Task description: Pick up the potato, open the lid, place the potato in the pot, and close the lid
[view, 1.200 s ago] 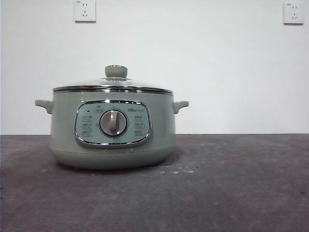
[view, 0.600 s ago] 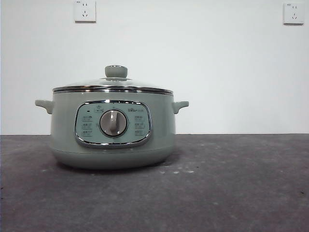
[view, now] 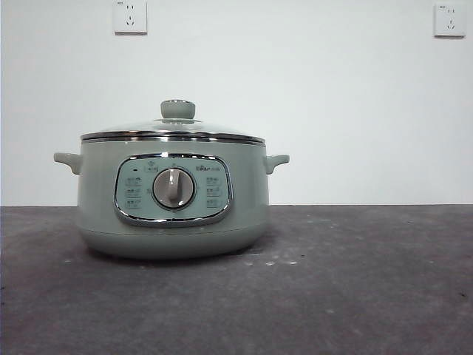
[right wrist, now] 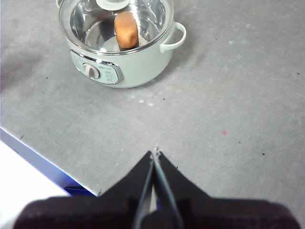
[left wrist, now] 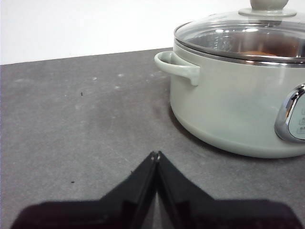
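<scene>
The sage-green pot [view: 171, 196] stands on the grey table left of centre, with the glass lid [view: 174, 132] seated on its rim and its green knob [view: 177, 109] on top. The right wrist view shows the pot [right wrist: 138, 67] from above, with the orange-brown potato [right wrist: 126, 29] lying inside under the lid [right wrist: 95, 19]. The left wrist view shows the pot [left wrist: 228, 109] close by and a trace of the potato [left wrist: 257, 53] through the lid [left wrist: 243, 33]. My left gripper [left wrist: 156, 155] is shut and empty, low beside the pot. My right gripper [right wrist: 155, 153] is shut and empty, high and away from the pot.
A white wall with two sockets [view: 130, 16] [view: 449, 20] stands behind the table. The table's front edge [right wrist: 43, 157] with a blue border shows in the right wrist view. Grey tabletop [view: 355, 281] spreads to the right of the pot.
</scene>
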